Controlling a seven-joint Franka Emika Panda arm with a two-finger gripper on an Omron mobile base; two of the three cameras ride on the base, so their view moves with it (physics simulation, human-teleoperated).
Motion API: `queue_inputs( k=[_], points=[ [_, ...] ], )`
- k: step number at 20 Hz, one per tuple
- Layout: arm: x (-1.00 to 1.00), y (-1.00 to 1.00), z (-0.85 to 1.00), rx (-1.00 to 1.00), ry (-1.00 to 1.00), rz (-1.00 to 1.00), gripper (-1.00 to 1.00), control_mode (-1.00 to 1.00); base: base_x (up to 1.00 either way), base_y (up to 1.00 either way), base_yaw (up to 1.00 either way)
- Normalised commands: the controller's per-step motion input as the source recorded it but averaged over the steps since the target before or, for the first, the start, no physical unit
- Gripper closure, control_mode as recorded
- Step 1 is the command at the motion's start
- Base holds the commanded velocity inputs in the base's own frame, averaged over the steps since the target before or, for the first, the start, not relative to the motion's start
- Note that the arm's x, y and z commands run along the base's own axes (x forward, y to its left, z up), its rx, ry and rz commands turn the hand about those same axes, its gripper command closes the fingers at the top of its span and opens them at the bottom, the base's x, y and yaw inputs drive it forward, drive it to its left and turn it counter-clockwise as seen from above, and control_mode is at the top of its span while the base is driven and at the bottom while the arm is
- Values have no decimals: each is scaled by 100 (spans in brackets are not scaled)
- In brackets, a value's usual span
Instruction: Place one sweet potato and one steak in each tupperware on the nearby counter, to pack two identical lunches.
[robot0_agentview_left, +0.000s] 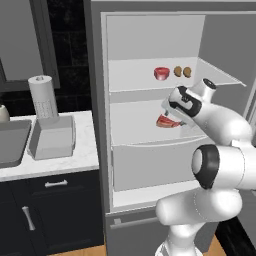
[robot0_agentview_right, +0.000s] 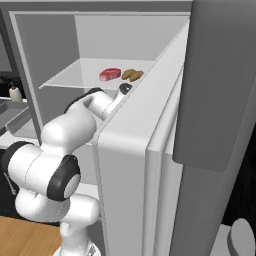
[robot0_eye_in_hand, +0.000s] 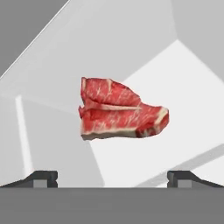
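Observation:
A raw red steak (robot0_eye_in_hand: 120, 109) lies on the middle fridge shelf straight ahead of my gripper (robot0_eye_in_hand: 113, 179), whose two fingertips stand wide apart with nothing between them. From the left base view the gripper (robot0_agentview_left: 172, 116) reaches into the open fridge just above and beside this steak (robot0_agentview_left: 166, 122). On the shelf above lie a second steak (robot0_agentview_left: 161, 73) and two sweet potatoes (robot0_agentview_left: 182, 71). A grey tupperware (robot0_agentview_left: 52, 142) stands on the white counter (robot0_agentview_left: 82, 160) to the left of the fridge. In the right base view the hand is partly hidden behind the fridge door (robot0_agentview_right: 145, 150).
A paper towel roll (robot0_agentview_left: 42, 95) stands behind the tupperware. A grey basin (robot0_agentview_left: 12, 142) lies at the counter's left end. The fridge's side wall (robot0_agentview_left: 97, 115) separates the shelves from the counter. Dark cabinets (robot0_agentview_left: 55, 210) run below.

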Motion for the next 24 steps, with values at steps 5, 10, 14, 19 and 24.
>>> queue_inputs(
  k=[5,10,14,19,24],
  points=[
    [-2,-1,-35,4,-8,0,-100,-100,0,0,0],
    [3,-12,-10,13,-4,0,-100,-100,0,0,0],
    [10,-13,0,20,0,0,-100,-100,0,0,0],
    [2,-20,-1,13,3,0,-100,-100,0,0,0],
    [17,-1,-6,0,4,0,-100,-100,0,0,0]
  ],
)
